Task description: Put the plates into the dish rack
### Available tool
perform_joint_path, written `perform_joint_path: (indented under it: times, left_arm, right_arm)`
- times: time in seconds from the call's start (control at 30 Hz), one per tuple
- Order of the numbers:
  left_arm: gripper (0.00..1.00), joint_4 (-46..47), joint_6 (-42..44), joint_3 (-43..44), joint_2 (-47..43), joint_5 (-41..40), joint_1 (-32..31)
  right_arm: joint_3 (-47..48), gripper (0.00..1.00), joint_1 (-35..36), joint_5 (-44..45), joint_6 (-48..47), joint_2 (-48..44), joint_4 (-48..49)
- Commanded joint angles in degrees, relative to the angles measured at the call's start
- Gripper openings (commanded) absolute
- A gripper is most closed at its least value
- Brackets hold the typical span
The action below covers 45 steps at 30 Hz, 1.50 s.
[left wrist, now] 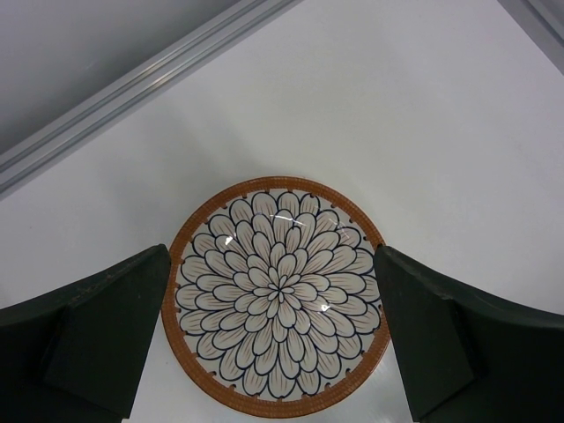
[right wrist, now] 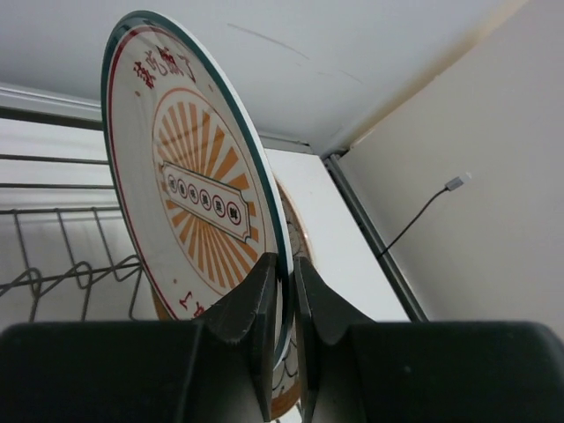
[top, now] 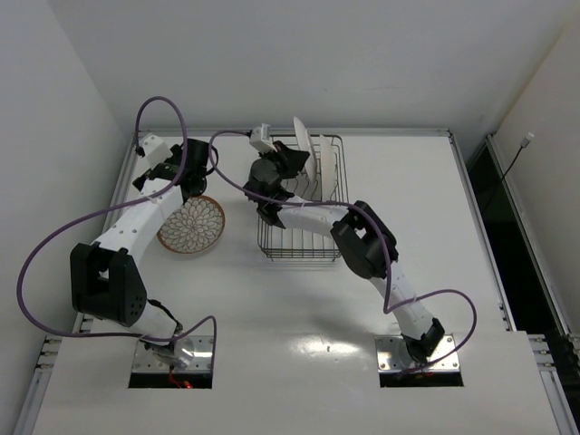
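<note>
Ceramic sunburst plate (right wrist: 198, 189) stands upright, rim pinched in right hand (right wrist: 284, 266).

A glossy white tabletop (top: 426, 290) fills the room's middle, edged by an aluminium rail (top: 381, 132) along its far side. Plain white walls (top: 317, 54) rise behind and to both sides of the tabletop. Right of it lies a dark gap (top: 517, 245), and a thin cable (top: 517, 159) hangs on the wall above that.
</note>
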Motion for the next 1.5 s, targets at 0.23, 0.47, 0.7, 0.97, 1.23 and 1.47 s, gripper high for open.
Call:
perform_joint_path:
  times: [0.23,0.47,0.7,0.97,1.23,1.47]
  left_arm:
    - [0.99,0.93,-1.17,0.73,-1.42,-1.12,-0.06]
    - [0.99,0.93,-1.17,0.73,-1.42,-1.12,-0.06]
    - [0.99,0.93,-1.17,0.73,-1.42,-1.12,-0.06]
    - [0.99,0.93,-1.17,0.73,-1.42,-1.12,-0.06]
    - [0.99,0.93,-1.17,0.73,-1.42,-1.12,-0.06]
    - [0.99,0.93,-0.65,0.73,-1.42,-1.12,-0.06]
  right_arm:
    - [-0.11,0.11,0.27,18.76,-25.12,0.60,27.81]
    - [-1.26,0.00,0.27,18.76,-25.64,-0.64,28.95]
    - [-2.93,0.00,0.27,19.29,-27.31,0.51,31.41]
    - [-1.52,0.08,1.32,19.29,-28.36,1.56,32.47]
    - [-0.99,0.28,1.32,19.29,-28.89,1.56,33.00]
    - [-0.99,0.33,1.32,19.29,-29.42,0.95,34.13]
